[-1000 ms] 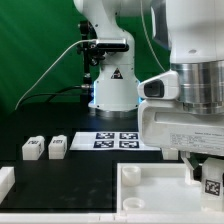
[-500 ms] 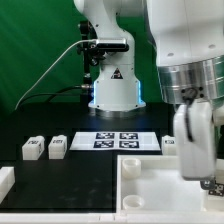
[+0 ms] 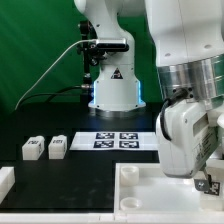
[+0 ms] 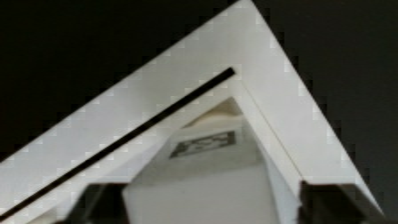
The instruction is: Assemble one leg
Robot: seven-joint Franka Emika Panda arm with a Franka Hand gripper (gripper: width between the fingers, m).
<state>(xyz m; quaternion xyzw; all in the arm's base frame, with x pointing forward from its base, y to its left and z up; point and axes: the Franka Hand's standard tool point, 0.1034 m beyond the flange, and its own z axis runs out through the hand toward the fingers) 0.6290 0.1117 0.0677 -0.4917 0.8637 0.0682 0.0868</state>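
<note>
White legs: two sat beside the marker board [image 3: 118,140]; a third leg [image 4: 201,165] was clamped in the gripper [image 4: 199,195].

Open black table [image 3: 60,172] lies around two legs [image 3: 45,148]; the marker board [image 3: 118,141] sits beyond.

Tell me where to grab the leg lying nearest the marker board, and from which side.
Take the leg across its side faces, from straight above: a small block, parted by a gap from its twin, nothing overhanging. The gripper seems to hold another leg.
</note>
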